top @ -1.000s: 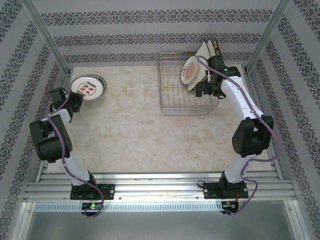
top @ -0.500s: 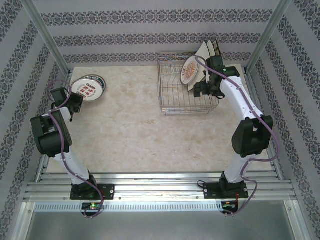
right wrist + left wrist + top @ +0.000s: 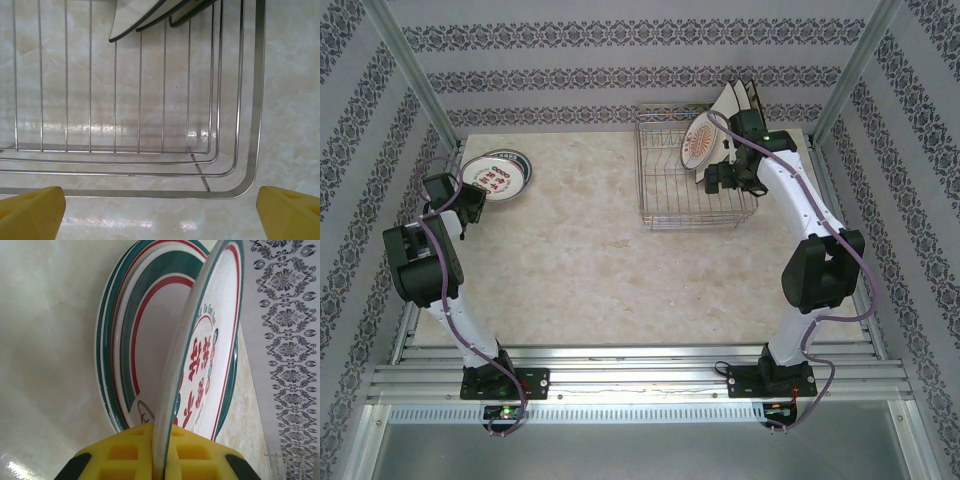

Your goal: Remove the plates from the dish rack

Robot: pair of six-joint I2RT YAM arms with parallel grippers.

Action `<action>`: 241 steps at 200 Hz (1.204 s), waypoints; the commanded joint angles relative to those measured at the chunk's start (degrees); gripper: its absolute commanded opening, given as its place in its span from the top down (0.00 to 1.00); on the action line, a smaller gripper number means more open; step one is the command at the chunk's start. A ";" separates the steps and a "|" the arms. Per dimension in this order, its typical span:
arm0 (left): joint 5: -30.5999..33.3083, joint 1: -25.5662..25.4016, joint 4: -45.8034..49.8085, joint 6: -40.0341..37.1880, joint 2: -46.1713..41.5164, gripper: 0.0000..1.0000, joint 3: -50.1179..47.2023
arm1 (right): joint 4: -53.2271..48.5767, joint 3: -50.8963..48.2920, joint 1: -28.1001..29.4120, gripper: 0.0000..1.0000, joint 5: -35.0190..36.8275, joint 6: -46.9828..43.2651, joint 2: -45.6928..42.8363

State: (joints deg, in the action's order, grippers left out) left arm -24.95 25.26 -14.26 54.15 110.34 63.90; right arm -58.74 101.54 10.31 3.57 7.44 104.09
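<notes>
left tool [image 3: 160,462] clamped on a round plate [image 3: 200,355]; right tool [image 3: 160,215] open over the dish rack [image 3: 690,195]

your left tool has its yellow fingers closed on the rim of the round plate. the plate tilts up over a stack [image 3: 145,340] of similar plates with green and red rim bands. the stack lies flat at the far left corner of the surface [image 3: 580,250]. the held plate carries red characters in its middle and small lettering around them; neither can be read.

your right tool has its fingers wide apart, gripping nothing, above a corner of the rack's wire floor. in the top view the dish rack sits at the far right of the surface. a second round plate [image 3: 700,143] with an orange-red pattern stands upright in it. the square plates [image 3: 735,100], dark-edged, lean at its far right end.
</notes>
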 commanded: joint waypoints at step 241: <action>8.99 -0.38 23.07 -10.46 6.53 0.71 14.51 | -3.93 6.22 0.85 0.02 0.58 -2.49 3.87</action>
State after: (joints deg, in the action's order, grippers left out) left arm -17.45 25.19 6.07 45.82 115.39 75.75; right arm -61.52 106.45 10.68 3.62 5.74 107.53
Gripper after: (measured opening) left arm 0.284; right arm 0.979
